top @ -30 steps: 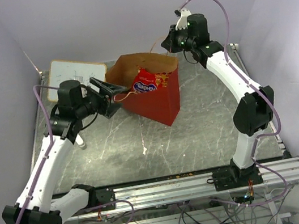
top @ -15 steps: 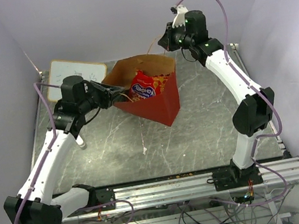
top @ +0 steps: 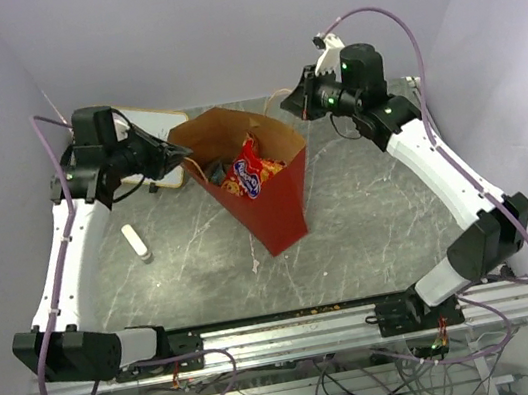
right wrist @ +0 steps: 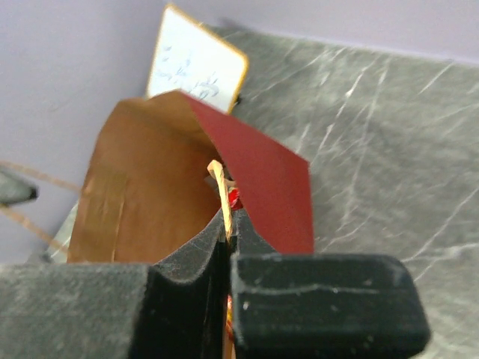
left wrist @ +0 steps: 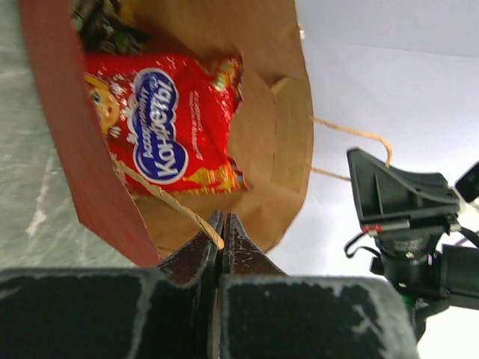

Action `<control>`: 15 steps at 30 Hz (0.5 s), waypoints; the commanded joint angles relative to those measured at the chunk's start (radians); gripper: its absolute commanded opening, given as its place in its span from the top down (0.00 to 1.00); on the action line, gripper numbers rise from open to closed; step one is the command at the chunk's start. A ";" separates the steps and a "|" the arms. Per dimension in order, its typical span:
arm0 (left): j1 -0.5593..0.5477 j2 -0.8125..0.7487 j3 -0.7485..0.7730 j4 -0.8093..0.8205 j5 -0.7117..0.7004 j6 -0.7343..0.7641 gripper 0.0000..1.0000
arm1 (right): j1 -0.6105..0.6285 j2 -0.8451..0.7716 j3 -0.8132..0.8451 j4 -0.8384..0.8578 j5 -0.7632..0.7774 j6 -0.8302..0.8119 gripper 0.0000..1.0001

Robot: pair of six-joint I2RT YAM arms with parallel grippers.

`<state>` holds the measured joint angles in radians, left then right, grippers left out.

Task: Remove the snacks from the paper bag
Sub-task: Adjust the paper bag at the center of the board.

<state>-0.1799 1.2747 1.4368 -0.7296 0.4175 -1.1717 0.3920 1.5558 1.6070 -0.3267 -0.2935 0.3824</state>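
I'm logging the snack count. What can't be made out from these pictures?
Snack count: top view, the large red packet covers whatever lies under it in the paper bag.
Dark packet: left wrist view, cut off by the top edge.
Bag's inside: right wrist view, hidden by its wall and the right gripper.
Board writing: too small in the top view, blurred in the right wrist view.

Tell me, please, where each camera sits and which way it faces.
Top external: high behind the bases, looking down on the grey marbled table, red paper carrier bag, left arm and right arm.
Left wrist: on that arm, looking along the shut left claw into the bag; right arm beyond.
Right wrist: looking along the shut right claw at the bag's mouth.
Shared: the bag; each claw pinches a tan loop handle.
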 commanded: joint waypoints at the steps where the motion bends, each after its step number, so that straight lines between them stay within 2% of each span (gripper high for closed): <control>1: 0.054 0.009 0.123 -0.196 0.094 0.226 0.93 | 0.018 -0.113 -0.080 0.031 -0.054 0.090 1.00; 4: 0.057 -0.020 0.067 -0.193 0.071 0.232 0.93 | 0.020 -0.150 -0.124 0.003 -0.055 0.083 1.00; 8: 0.057 -0.104 -0.041 -0.060 0.050 0.166 0.90 | 0.020 -0.187 -0.154 -0.014 -0.087 0.071 1.00; 15: 0.057 -0.190 -0.075 -0.063 -0.009 0.163 0.84 | 0.014 -0.218 -0.191 -0.072 -0.085 0.198 1.00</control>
<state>-0.1280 1.1290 1.3674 -0.8532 0.4297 -1.0107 0.4160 1.3697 1.3979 -0.4011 -0.3641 0.4923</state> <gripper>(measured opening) 0.142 0.007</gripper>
